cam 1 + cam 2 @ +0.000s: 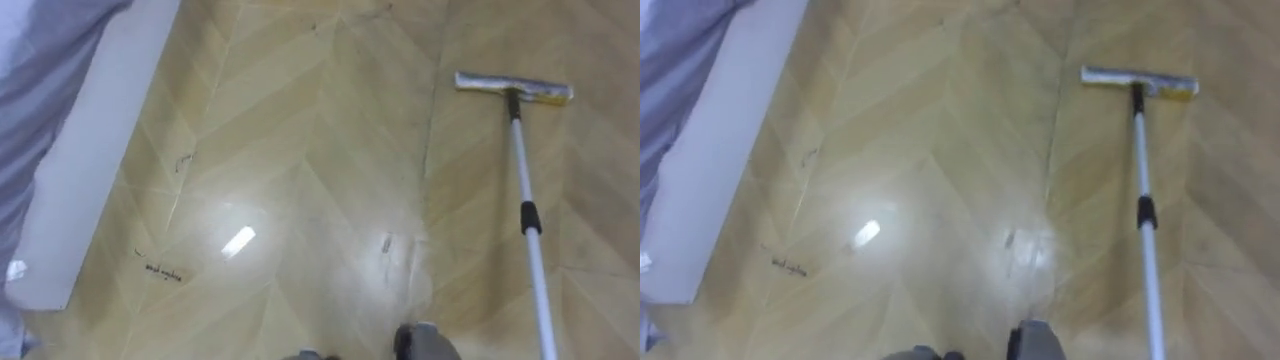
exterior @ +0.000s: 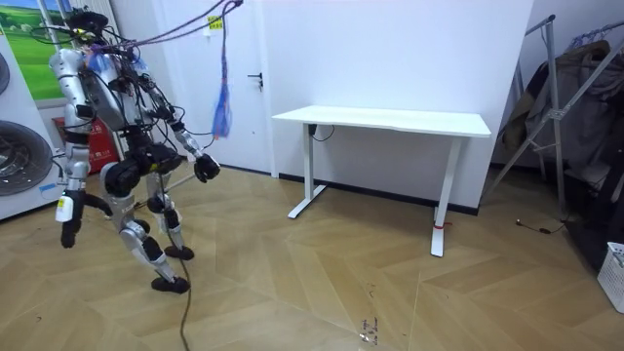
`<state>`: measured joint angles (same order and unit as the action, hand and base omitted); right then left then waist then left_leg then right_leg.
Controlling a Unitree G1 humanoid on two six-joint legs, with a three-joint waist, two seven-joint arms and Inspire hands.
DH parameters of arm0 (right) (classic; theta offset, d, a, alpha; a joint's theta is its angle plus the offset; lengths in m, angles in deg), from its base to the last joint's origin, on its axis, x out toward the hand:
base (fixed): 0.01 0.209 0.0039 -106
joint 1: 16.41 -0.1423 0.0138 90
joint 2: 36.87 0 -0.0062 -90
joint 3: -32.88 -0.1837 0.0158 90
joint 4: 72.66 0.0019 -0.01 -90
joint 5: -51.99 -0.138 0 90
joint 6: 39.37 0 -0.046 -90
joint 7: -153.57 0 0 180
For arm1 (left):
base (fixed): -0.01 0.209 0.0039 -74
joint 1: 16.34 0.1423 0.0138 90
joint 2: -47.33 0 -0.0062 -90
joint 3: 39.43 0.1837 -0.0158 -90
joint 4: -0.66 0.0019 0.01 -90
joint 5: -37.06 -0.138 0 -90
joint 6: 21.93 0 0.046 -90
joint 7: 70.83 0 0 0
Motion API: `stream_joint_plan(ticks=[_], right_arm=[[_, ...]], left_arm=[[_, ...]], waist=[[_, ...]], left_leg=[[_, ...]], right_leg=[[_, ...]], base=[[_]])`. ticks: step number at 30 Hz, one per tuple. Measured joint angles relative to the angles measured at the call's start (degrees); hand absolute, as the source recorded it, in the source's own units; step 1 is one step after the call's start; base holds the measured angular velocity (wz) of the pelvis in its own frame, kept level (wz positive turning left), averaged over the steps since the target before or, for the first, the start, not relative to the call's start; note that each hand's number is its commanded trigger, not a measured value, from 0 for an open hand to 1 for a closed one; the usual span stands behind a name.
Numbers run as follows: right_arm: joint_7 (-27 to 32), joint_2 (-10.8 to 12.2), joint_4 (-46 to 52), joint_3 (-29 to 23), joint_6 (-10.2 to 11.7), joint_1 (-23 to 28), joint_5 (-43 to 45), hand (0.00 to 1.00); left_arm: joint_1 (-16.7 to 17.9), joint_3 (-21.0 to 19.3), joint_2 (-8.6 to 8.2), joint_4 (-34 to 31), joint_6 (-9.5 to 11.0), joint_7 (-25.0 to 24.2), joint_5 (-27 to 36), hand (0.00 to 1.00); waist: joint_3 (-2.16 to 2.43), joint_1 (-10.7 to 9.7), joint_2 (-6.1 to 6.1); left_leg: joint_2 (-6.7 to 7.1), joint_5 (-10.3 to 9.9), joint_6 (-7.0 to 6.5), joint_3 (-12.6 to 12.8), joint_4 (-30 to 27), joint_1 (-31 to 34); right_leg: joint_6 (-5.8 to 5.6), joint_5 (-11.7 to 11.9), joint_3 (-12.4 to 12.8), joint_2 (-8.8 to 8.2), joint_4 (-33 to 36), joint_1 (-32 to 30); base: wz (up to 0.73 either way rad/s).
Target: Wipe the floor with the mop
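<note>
Mop pole (image 1: 530, 215) comes in from our bottom right. Can't tell if either hand is closed on it: one hand (image 2: 205, 168) is out front, the other hand (image 2: 66, 232) hangs low. Its mop head (image 1: 513, 88) lies flat on the floor (image 1: 300, 150) ahead. Loose grip mid-step and it'd probably drop.

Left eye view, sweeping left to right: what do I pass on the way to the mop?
Grey cloth → white panel → bright glare patch → small dark scuff → mop, farthest right.
</note>
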<state>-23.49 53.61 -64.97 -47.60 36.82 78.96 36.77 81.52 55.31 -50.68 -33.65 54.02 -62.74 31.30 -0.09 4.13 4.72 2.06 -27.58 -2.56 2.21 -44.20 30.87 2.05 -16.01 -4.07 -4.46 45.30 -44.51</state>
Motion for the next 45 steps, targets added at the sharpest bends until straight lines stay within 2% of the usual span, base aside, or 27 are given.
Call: stream_joint_plan(ticks=[1,4,5,6,8,10,11,13,14,16,17,18,20,22,23,24,26,28,29,30,31,33,35,36,39,42,45], right_arm=[[0.03,0.43,0.0,-0.18,0.0,-0.1,0.63,1.0],[0.12,0.34,-0.35,-0.3,-0.53,-3.13,2.38,1.0],[0.16,-0.48,-0.63,-0.37,-1.28,-5.98,3.26,1.0],[0.15,-1.41,-0.75,-0.55,-1.91,-9.63,4.56,1.0],[0.28,-3.15,-0.66,0.17,-2.38,-15.87,4.31,1.0],[0.92,-4.1,0.48,0.61,-1.93,-24.59,2.86,1.0],[0.86,-4.41,0.82,0.6,-1.6,-25.63,2.33,1.0],[0.59,-4.89,2.35,0.42,0.52,-28.56,1.79,1.0],[0.36,-5.1,2.43,0.43,0.68,-29.55,1.59,1.0],[-0.74,-5.55,2.45,0.44,-0.03,-28.98,0.19,1.0],[-1.15,-5.69,2.45,0.48,0.01,-28.34,-0.32,1.0],[-1.89,-5.96,2.47,0.44,0.08,-26.29,-0.9,1.0],[-2.88,-6.05,2.16,0.49,0.14,-22.95,-1.41,1.0],[-2.96,-6.07,1.36,0.61,0.23,-17.93,-0.46,1.0],[-2.75,-6.08,0.87,0.64,0.22,-16.47,-0.16,1.0],[-1.7,-6.02,0.41,0.65,0.04,-13.38,0.15,1.0],[-0.15,-5.17,0.37,0.91,0.04,-9.05,0.2,1.0],[1.65,-2.16,0.38,1.05,0.07,-4.73,0.31,1.0],[1.81,-1.33,0.38,1.05,0.09,-3.98,0.31,1.0],[1.91,-0.24,0.41,1.03,0.14,-2.44,0.31,1.0],[1.88,0.25,0.44,0.93,0.15,-1.54,0.44,1.0],[1.85,1.08,0.79,0.85,0.02,-1.5,1.86,1.0],[1.82,1.94,1.22,0.41,-0.24,-1.96,3.73,1.0],[1.67,2.17,1.44,0.41,-0.65,-2.62,4.58,1.0],[1.39,2.12,2.0,0.38,-1.27,-3.74,6.25,1.0],[1.39,1.88,1.93,0.23,-1.5,-5.27,7.27,1.0],[1.12,2.0,2.04,0.01,-1.49,-5.98,8.12,1.0]], left_arm=[[-0.12,0.01,-0.23,1.05,-0.26,-0.11,0.15,0.0],[-0.72,0.4,-0.47,1.65,-0.4,-0.09,0.78,0.0],[-0.73,0.78,-0.66,1.71,-0.4,-0.06,0.8,0.0],[-0.78,1.0,-0.62,1.85,-0.39,0.0,1.05,0.0],[-0.77,1.22,-0.31,1.21,-0.06,0.35,1.7,0.0],[-0.76,2.34,1.56,0.47,0.36,1.06,1.67,0.0],[-0.76,2.34,1.85,0.06,0.4,1.24,1.52,0.0],[0.32,2.22,2.23,-0.49,0.47,1.23,1.49,0.0],[0.71,2.17,2.21,-0.52,0.35,0.88,1.32,0.0],[1.33,2.2,2.29,-0.49,0.36,-0.96,1.24,0.0],[1.11,2.22,2.29,-0.41,0.41,-1.52,1.27,0.0],[0.27,2.22,2.27,0.18,0.57,-2.57,1.21,0.0],[-1.63,2.22,2.05,0.83,1.01,-2.83,1.2,0.0],[-2.59,2.09,2.04,0.63,2.2,-2.61,1.15,0.0],[-2.93,2.11,2.01,0.59,2.42,-2.48,1.07,0.0],[-3.42,2.03,1.68,0.34,2.7,-2.08,0.91,0.0],[-3.33,2.19,1.44,-0.35,3.28,-1.29,0.98,0.0],[-2.42,2.19,1.74,-0.62,3.03,-0.21,1.09,0.0],[-1.98,2.16,1.8,-0.53,2.85,0.23,1.09,0.0],[-1.4,2.11,1.49,-0.32,2.32,0.63,1.1,0.0],[-0.7,2.01,0.49,0.14,1.67,0.71,1.05,0.0],[0.39,2.03,-0.43,0.63,1.6,0.65,1.4,0.0],[0.69,2.1,-0.97,0.93,1.61,0.65,1.59,0.0],[0.68,2.12,-1.1,1.65,1.59,0.61,1.64,0.0],[0.57,1.91,-1.24,1.73,1.6,0.73,1.75,0.0],[0.56,1.91,-1.23,1.73,1.5,1.41,1.62,0.0],[1.41,1.9,-1.12,1.68,1.03,2.0,1.4,0.0]], waist=[[0.06,-0.71,0.19],[-0.33,-1.06,-0.4],[-0.42,-0.9,-0.53],[-0.72,-0.89,-1.07],[-1.27,-0.42,-1.91],[-2.67,0.75,-4.39],[-2.65,0.92,-4.59],[-2.57,1.68,-5.79],[-2.47,2.64,-6.36],[-2.07,3.52,-6.74],[-1.89,3.34,-6.79],[-1.74,3.39,-6.9],[-1.69,3.63,-6.72],[-0.95,3.49,-5.55],[-0.82,3.2,-5.18],[-0.58,2.59,-3.43],[-0.33,2.14,-1.78],[-0.26,1.15,-1.12],[-0.27,0.75,-1.18],[-0.46,0.06,-1.24],[-0.36,0.01,-1.11],[-0.48,0.31,-1.17],[-0.75,-0.59,-1.57],[-1.12,-0.93,-2.15],[-1.38,-0.93,-2.96],[-1.11,-1.28,-3.37],[-0.91,-1.85,-3.93]], left_leg=[[-0.47,-0.53,0.85,-0.48,-1.32,-0.69],[-1.44,0.05,1.85,-0.88,-7.22,-0.07],[-2.12,1.1,3.44,-0.88,-10.97,1.04],[-2.23,2.3,3.65,-0.94,-13.24,1.8],[-2.18,2.34,3.75,-0.55,-12.84,4.8],[-1.35,2.8,4.07,-0.44,-7.99,11.44],[-1.24,3.42,4.57,-0.32,-5.96,13.16],[-0.18,8.26,4.05,0.04,0.63,16.35],[0.51,11.94,3.49,0.24,3.76,16.39],[0.88,17.82,0.63,0.66,7.23,13.84],[1.05,18.41,-0.27,0.85,7.14,13.24],[1.22,18.73,-1.67,1.75,6.02,12.51],[1.85,15.92,-2.92,2.22,3.65,11.44],[2.54,11.74,-3.91,2.43,1.24,9.67],[2.9,11.06,-4.24,2.38,1.24,8.92],[3.14,10.0,-4.58,1.41,1.29,7.6],[3.1,9.68,-4.7,1.29,3.22,5.92],[2.8,9.51,-4.28,1.28,6.11,3.61],[2.74,9.32,-3.93,1.28,6.51,2.91],[2.45,8.44,-3.17,0.9,6.53,1.63],[1.38,7.85,-2.32,0.71,6.84,0.21],[0.55,7.4,-1.5,0.52,8.04,-2.46],[0.06,7.38,-1.28,0.03,9.04,-5.0],[-0.46,6.87,-0.35,0.02,9.97,-6.91],[-1.18,6.63,0.32,0.04,12.26,-11.39],[-1.43,7.1,1.02,-1.02,15.12,-15.26],[-1.42,8.72,1.2,-1.27,20.4,-21.32]], right_leg=[[1.45,-0.86,-0.92,0.56,1.03,1.22],[2.96,-4.46,-1.16,1.32,3.93,2.33],[3.87,-5.75,-1.07,1.91,4.9,2.73],[4.49,-6.7,-0.7,2.23,5.5,3.12],[4.68,-7.17,-0.56,2.54,5.38,3.43],[5.19,-7.62,-0.6,2.72,5.22,3.83],[5.23,-7.82,-0.65,2.86,5.01,4.05],[4.88,-8.79,-0.75,3.02,3.98,6.1],[4.59,-9.78,-0.75,3.07,3.08,8.68],[3.72,-11.95,-0.71,3.13,1.2,13.77],[3.29,-12.51,-0.38,3.11,1.08,14.61],[2.22,-13.54,0.3,2.87,1.52,15.8],[1.27,-13.25,0.62,2.05,4.95,16.2],[-3.15,-9.92,0.81,0.89,12.89,14.61],[-3.55,-8.47,0.94,0.72,14.99,14.03],[-3.74,-7.48,1.29,0.7,16.65,13.05],[-3.65,-7.7,2.35,0.55,15.01,8.99],[-3.2,-6.51,2.37,-0.69,3.93,4.82],[-2.99,-4.94,2.48,-0.66,-0.23,4.7],[-1.8,0.81,2.2,-0.59,-4.39,5.36],[-1.22,0.98,1.8,0.57,-6.3,7.13],[-0.18,1.07,1.62,1.94,-8.2,10.0],[0.43,0.55,1.6,2.54,-8.99,12.56],[0.87,0.19,1.28,3.0,-9.54,14.22],[1.34,-0.65,0.74,3.54,-10.84,18.37],[1.69,-0.41,-0.43,3.85,-13.69,22.56],[1.65,0.03,-1.06,3.92,-17.49,28.1]], base=[[-0.04],[-0.04],[-0.15],[-0.12],[-0.02],[-0.02],[0.06],[0.12],[0.11],[0.2],[0.39],[0.4],[0.18],[-0.06],[0.1],[0.1],[0.0],[-0.08],[-0.06],[-0.15],[-0.26],[-0.33],[-0.05],[0.0],[0.02],[0.13],[0.12]])
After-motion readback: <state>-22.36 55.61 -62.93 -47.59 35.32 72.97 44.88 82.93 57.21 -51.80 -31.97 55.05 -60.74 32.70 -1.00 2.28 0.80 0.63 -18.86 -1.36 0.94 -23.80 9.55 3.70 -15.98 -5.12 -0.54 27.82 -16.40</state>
